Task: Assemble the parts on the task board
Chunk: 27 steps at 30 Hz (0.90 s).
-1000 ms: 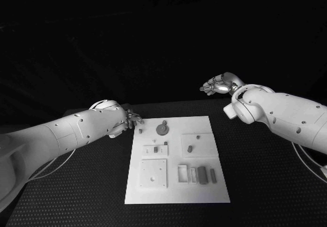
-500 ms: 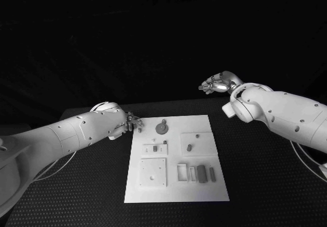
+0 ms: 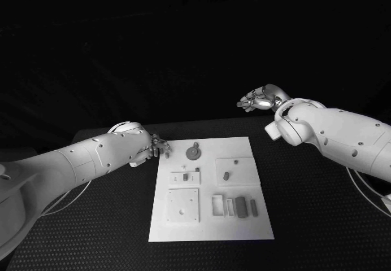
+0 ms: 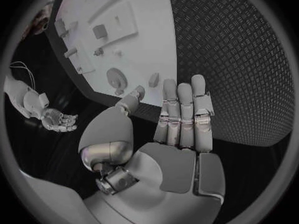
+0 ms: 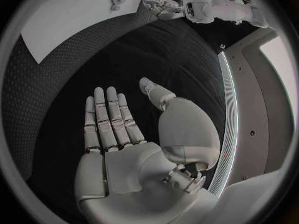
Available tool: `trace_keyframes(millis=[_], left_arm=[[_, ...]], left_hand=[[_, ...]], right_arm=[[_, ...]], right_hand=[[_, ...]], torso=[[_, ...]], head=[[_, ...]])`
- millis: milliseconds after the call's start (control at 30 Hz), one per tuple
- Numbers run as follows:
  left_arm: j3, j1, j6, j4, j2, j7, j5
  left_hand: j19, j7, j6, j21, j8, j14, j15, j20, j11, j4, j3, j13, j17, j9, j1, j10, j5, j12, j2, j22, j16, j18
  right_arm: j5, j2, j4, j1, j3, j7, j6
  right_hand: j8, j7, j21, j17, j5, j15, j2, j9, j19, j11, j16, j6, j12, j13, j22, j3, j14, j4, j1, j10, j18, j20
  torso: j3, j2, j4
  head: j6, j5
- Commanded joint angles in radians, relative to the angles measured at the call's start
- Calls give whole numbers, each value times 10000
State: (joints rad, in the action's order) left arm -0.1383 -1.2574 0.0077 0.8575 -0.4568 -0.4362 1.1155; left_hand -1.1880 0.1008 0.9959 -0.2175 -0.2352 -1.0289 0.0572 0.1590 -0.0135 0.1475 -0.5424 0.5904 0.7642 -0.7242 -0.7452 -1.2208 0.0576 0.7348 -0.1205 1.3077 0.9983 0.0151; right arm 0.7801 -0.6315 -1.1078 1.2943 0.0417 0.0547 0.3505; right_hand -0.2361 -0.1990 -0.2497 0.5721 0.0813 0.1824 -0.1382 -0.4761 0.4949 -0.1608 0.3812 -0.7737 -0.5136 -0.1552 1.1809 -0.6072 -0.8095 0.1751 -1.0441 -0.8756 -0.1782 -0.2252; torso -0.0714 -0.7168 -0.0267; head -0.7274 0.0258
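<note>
since a second ago: left hand (image 3: 158,146) drawn slightly up and back from the far left corner of the task board (image 3: 244,226); right hand (image 3: 259,100) still past the table's far edge. board and parts unchanged.

task board: one white plate, lying flat mid-table on the black table (image 3: 326,214). no readable writing, brand or label anywhere on it.

parts on board, counted from the head view:
- one round disc with stem (image 3: 194,152), far row, near the left hand.
- one small peg (image 3: 166,155) at the far left corner, just beside the left fingertips, apart from them.
- one small square plate with pegs (image 3: 185,178), middle left.
- one square plate with two small pieces (image 3: 229,171), middle right.
- one larger square plate (image 3: 183,205), near left.
- two open frames and two dark blocks (image 3: 236,206), near right, side by side.

left hand: fingers straight and together, thumb apart, holding nothing, down at table height beside the board.
right hand: flat, fingers extended, thumb spread, holding nothing, well apart from the board.
</note>
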Motion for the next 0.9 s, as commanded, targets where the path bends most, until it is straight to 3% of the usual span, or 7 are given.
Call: trace_keyframes(millis=[33,700,900], left_arm=[[-8,18,275,19,44,171,-42],[-62,73,396,-89,106,229,-73],[-64,80,325,-136,104,211,-114]], left_hand=[[63,-18,-61,37,7,64,-9,-41,12,15,-5,-3,-14,1,-16,67,-36,49,113,227,37,188],[88,-23,-56,29,-33,104,-22,-57,11,315,63,-12,-31,-6,-237,109,-25,92,451,230,74,187],[92,-22,-53,24,-48,108,-28,-64,7,446,77,-27,-49,0,-290,111,-19,110,754,228,90,184]], right_arm=[[16,17,-21,-2,2,-115,-126],[16,61,-3,-2,2,-119,-137],[15,64,8,-2,2,-119,-145]], right_hand=[[-42,-224,68,14,-20,-15,-78,17,-85,-34,-49,94,-16,15,17,19,52,-62,22,5,185,16],[-46,-224,79,21,-20,-14,-74,22,-85,-34,-52,94,-22,24,33,20,56,-68,22,5,187,16],[-47,-224,82,23,-20,-13,-73,23,-85,-34,-53,95,-23,26,37,20,57,-69,22,5,188,17]], torso=[[-5,0,-7],[4,-9,1],[8,-9,3]], head=[[-4,6],[-14,-14],[-24,-22]])
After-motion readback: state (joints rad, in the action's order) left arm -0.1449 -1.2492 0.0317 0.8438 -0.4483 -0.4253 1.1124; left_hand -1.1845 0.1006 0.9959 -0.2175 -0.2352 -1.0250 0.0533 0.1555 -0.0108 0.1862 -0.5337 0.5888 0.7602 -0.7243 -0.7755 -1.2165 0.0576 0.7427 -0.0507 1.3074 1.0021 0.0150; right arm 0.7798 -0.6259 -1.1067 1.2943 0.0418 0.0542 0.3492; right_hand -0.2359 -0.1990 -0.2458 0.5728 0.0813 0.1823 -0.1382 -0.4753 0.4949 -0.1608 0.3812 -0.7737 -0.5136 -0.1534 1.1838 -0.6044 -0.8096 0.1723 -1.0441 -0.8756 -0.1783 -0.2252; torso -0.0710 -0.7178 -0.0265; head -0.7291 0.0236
